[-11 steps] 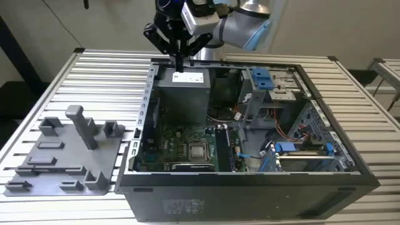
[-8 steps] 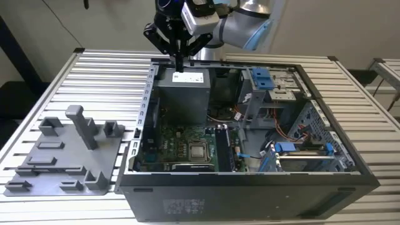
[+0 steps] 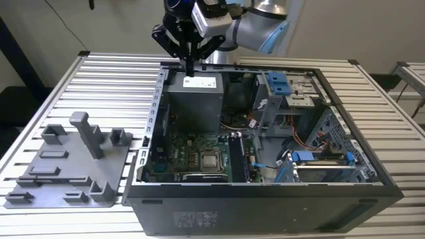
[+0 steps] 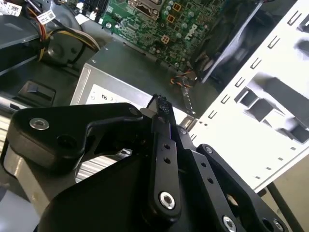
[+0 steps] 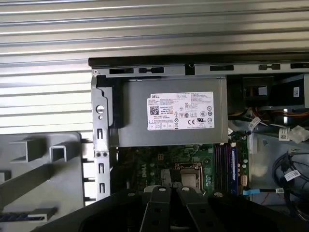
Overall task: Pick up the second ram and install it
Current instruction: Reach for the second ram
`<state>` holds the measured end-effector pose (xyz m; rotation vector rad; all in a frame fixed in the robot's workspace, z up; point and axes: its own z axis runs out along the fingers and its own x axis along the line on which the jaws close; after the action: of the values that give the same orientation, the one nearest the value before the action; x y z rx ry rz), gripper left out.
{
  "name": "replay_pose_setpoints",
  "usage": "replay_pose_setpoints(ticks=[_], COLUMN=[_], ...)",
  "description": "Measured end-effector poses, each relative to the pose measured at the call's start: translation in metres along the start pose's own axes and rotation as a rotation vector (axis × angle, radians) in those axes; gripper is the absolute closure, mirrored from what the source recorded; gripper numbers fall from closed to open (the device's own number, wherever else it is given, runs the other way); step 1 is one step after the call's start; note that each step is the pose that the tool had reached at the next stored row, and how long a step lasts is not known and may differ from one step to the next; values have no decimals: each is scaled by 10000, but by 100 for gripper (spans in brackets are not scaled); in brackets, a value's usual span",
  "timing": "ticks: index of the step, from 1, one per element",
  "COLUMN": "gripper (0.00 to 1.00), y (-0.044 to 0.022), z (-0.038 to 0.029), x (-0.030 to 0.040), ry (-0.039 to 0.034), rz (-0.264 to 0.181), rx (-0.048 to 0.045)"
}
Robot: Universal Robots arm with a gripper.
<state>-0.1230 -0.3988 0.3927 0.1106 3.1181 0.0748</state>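
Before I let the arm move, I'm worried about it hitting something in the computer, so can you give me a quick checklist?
1. End effector clear of the case: ok, raised over the power supply.
2. Grasp empty: ok, fingers shut with nothing between them.
3. Case open on top: ok.
4. Memory slots filled: cannot tell.
5. Fixture tray out of the way: ok, beside the case on the exterior view's left.
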Motion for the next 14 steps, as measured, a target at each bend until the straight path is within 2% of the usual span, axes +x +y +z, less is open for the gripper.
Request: replay_pose_setpoints(ticks=[5, 14], gripper=[89, 89], y=[-3, -14], z=[-1, -4], x=[52, 203], ry=[0, 9], rz=[-1, -1], rx=[0, 0])
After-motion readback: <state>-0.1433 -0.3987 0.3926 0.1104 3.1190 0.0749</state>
